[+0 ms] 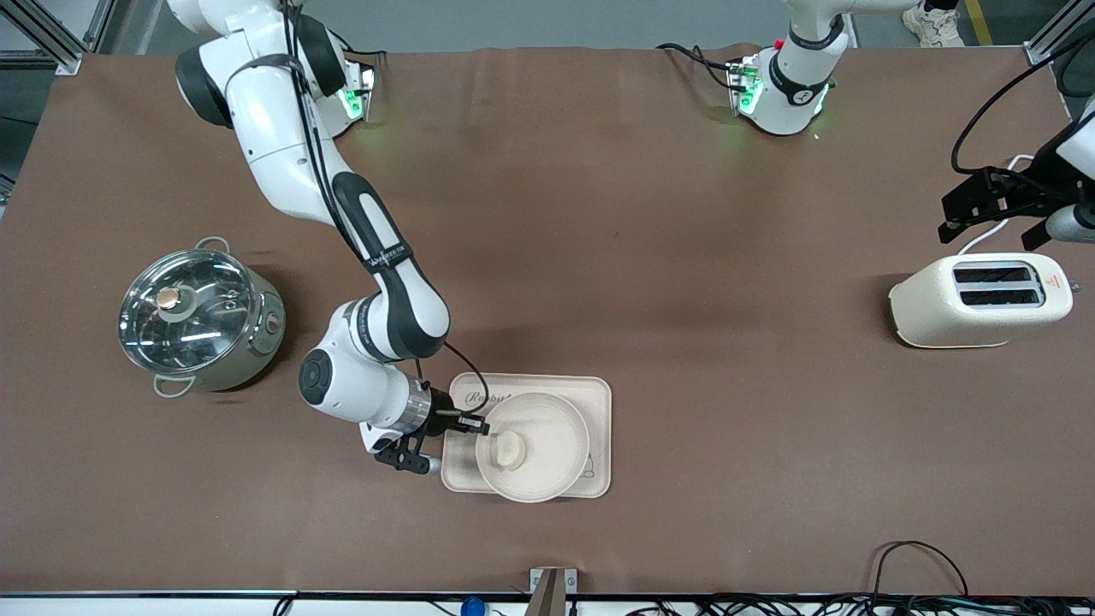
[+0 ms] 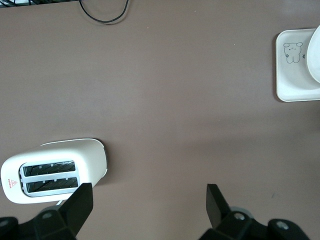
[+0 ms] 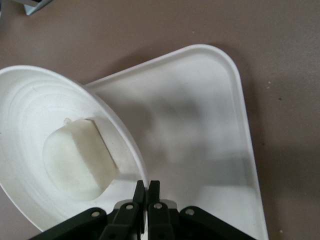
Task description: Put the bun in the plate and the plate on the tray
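The round cream plate (image 1: 543, 453) sits over the rectangular "Rabbit" tray (image 1: 599, 402), with the small cream-white bun (image 1: 511, 447) inside it. My right gripper (image 1: 481, 426) is shut on the plate's rim at the edge toward the right arm's end of the table. In the right wrist view the fingers (image 3: 148, 192) pinch the thin rim of the plate (image 3: 30, 100), the bun (image 3: 77, 157) lies in the plate and the tray (image 3: 200, 125) lies beneath. My left gripper (image 2: 147, 200) is open and empty, up over the bare table beside the toaster.
A cream toaster (image 1: 979, 299) stands near the left arm's end of the table. A steel pot with a glass lid (image 1: 195, 315) stands near the right arm's end. Cables run along the table edge nearest the front camera.
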Controlling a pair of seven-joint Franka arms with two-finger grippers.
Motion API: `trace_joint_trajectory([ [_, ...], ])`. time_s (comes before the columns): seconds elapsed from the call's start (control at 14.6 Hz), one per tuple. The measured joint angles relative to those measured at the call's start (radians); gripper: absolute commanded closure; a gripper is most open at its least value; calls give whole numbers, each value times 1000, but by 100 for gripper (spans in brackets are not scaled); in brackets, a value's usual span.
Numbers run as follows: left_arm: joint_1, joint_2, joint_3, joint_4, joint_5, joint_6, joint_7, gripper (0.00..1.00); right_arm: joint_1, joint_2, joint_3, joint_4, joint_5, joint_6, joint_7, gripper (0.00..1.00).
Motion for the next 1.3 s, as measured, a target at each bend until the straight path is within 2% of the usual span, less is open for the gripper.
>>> trace_joint_trajectory([
  [0.34,4,3,0,0,0,0,0,0,-2,12,-1,1,-36,-16,0,96],
  [0.55,4,5,0,0,0,0,0,0,-3,12,-1,1,-66,-52,0,75],
  [0.69,4,6,0,0,0,0,0,0,-10,12,-2,2,-89,-64,0,18],
  [0.75,4,6,0,0,0,0,-1,0,-14,12,-2,3,-100,-68,0,0],
  [1.1,5,6,0,0,-1,0,-1,0,-17,-21,-8,36,-174,-158,1,0],
  [1.3,5,7,0,1,-1,0,-1,0,-16,-97,-70,50,-231,-282,2,0],
])
